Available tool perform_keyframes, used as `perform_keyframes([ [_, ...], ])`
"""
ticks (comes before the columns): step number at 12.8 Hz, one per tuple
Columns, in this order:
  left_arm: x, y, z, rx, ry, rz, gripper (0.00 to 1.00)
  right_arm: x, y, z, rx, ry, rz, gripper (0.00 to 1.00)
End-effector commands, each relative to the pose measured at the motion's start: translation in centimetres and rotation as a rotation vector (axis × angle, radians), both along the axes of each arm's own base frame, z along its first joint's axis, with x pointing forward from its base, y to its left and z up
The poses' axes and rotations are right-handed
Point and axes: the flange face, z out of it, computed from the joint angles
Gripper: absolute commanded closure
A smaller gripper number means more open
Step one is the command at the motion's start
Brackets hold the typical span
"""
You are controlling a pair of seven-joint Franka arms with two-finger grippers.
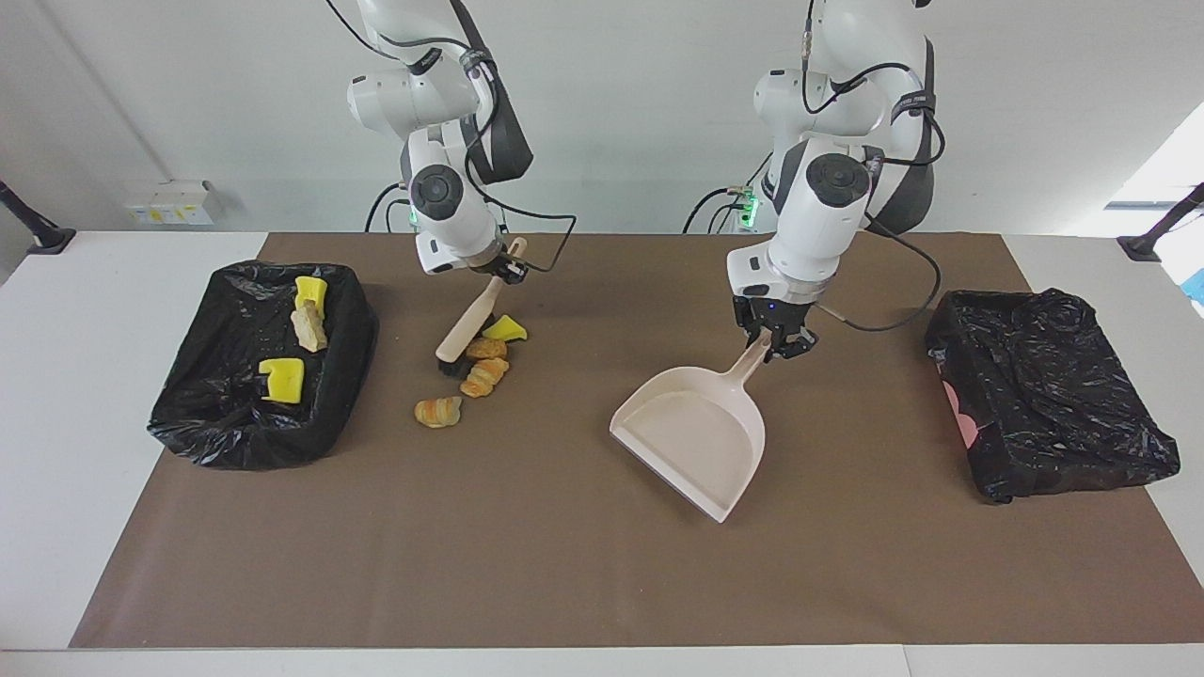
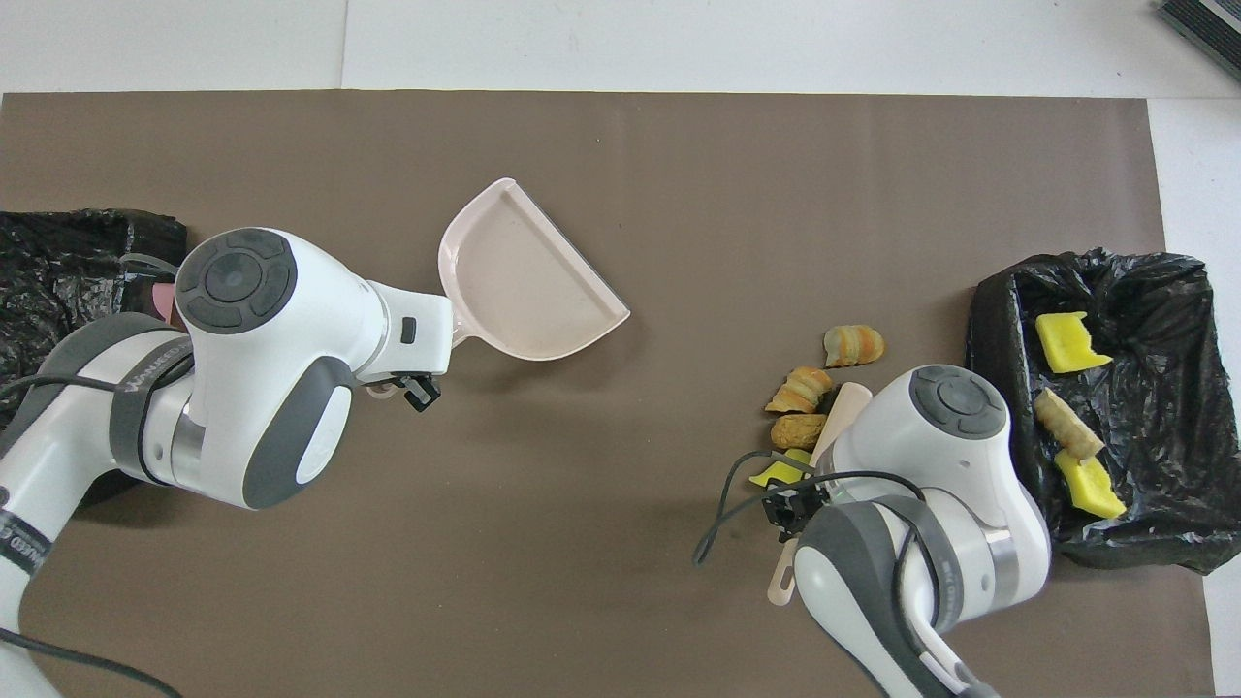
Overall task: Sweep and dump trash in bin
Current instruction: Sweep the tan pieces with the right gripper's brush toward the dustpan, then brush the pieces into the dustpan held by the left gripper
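Observation:
Several trash scraps lie on the brown mat beside the bin (image 1: 235,442): a yellow sponge chunk (image 1: 508,329) (image 2: 776,475), a tan lump (image 1: 486,348) and two croissant-like pieces (image 1: 484,376) (image 1: 437,411). My right gripper (image 1: 503,268) is shut on the handle of the beige hand brush (image 1: 475,320) (image 2: 843,407). The brush bristles rest on the mat against the lumps. My left gripper (image 1: 773,343) is shut on the handle of the beige dustpan (image 1: 691,437) (image 2: 524,281). The pan sits tilted near mid-table with nothing in it.
The black-bagged bin (image 2: 999,320) at the right arm's end holds two yellow sponge pieces (image 1: 282,379) and a tan piece (image 1: 308,329). A second black-bagged bin (image 1: 1044,395) (image 2: 58,291) stands at the left arm's end. White table borders the mat.

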Motion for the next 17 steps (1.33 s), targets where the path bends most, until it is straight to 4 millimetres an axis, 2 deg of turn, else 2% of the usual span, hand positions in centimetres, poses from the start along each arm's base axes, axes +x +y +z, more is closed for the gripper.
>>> perform_keyframes([
  [1, -0.5, 1.1, 0.2, 0.011, 0.004, -0.216, 1.00, 3.5, 3.4, -0.5, 0.040, 0.001, 0.000, 1.00],
  [3, -1.6, 1.6, -0.2, 0.018, 0.025, -0.280, 1.00, 5.0, 4.2, -0.2, 0.064, 0.000, 0.000, 1.00],
  [6, -4.4, 0.9, -1.2, 0.026, 0.045, -0.295, 1.00, 6.2, 5.8, 2.0, 0.061, 0.023, 0.065, 1.00],
  [7, -5.6, 0.1, -1.5, 0.025, 0.047, -0.308, 1.00, 6.4, 4.9, 2.6, 0.045, 0.023, 0.079, 1.00],
  [8, -5.9, -0.1, -1.8, 0.027, 0.053, -0.288, 1.00, 6.4, 4.2, 3.3, 0.020, 0.014, 0.095, 1.00],
  [9, -6.8, -1.4, -2.6, 0.027, 0.055, -0.277, 1.00, 6.4, 3.3, 3.9, 0.001, 0.015, 0.125, 1.00],
  [13, -7.2, -1.8, -3.3, 0.001, 0.050, -0.189, 1.00, 8.3, -6.4, 5.6, -0.021, -0.001, 0.309, 1.00],
  [15, -7.7, -2.3, -4.0, -0.003, 0.069, -0.184, 1.00, 8.6, -9.3, 5.3, -0.015, 0.000, 0.376, 1.00],
  [17, -7.7, -2.3, -4.0, -0.009, 0.067, -0.169, 1.00, 7.5, -11.5, 4.4, -0.029, 0.008, 0.488, 1.00],
])
